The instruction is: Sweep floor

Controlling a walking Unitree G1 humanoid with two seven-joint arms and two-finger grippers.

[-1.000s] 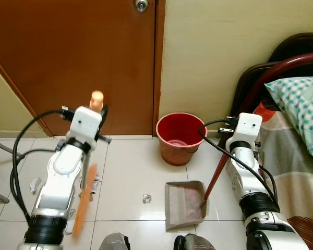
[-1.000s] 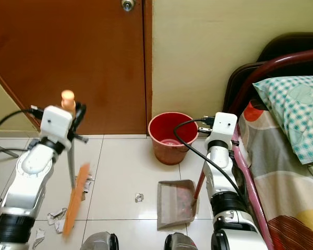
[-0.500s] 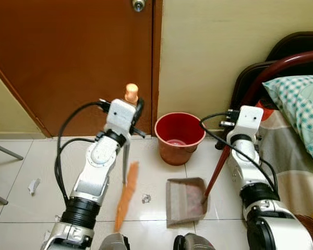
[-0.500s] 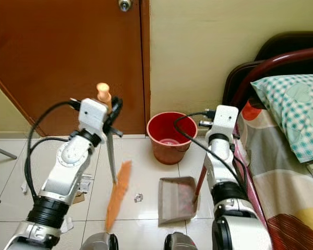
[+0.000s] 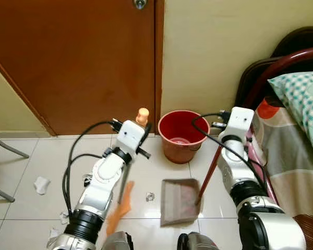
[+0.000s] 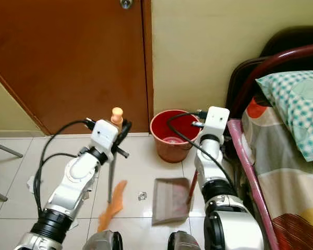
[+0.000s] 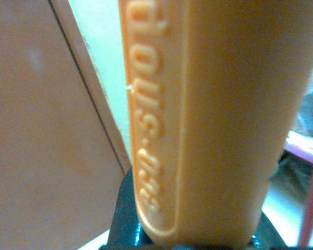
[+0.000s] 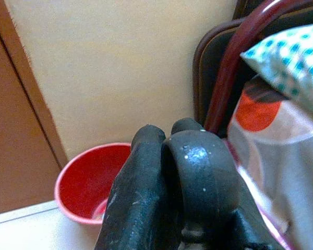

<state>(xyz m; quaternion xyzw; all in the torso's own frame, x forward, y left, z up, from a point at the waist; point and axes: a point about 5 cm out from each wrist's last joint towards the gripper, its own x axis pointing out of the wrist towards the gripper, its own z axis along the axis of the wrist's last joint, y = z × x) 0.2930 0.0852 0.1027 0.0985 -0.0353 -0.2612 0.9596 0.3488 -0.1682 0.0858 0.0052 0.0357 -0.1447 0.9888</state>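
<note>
Broom (image 5: 126,194): orange plastic grip at the top, thin grey shaft, orange head low on the white tiled floor (image 5: 52,156). The shaft stands nearly upright, leaning slightly, with the head just left of a small paper scrap (image 5: 150,196). The left wrist view has the orange grip with raised lettering close up against the camera.

Left gripper (image 5: 143,125): closed around the upper part of the broom, just under the rounded orange tip; black fingers wrapped on the handle.

Dustpan (image 5: 178,202): grey-brown, lying flat on the tiles between the broom head and the bed, open mouth toward the broom. Its dark red handle (image 5: 207,172) rises at a slant up to the right arm.

Right gripper (image 8: 175,172): in the right wrist view the two black fingers (image 8: 198,172) are pressed together, curled over; the head views put this gripper at the top of the dustpan handle, clamped on it.

Bucket (image 5: 183,135): red, round, standing on the floor against the cream wall, just beyond the dustpan, near the door frame.

Paper scraps: one white crumpled piece (image 5: 41,185) on the tiles well left of the broom, more bits (image 5: 62,217) near the left arm's base.

Door (image 5: 73,57): brown wood, shut, metal knob at the top edge.

Bed (image 5: 297,172): on the right, dark red rail, patterned cover, a green checked pillow (image 5: 302,99).
</note>
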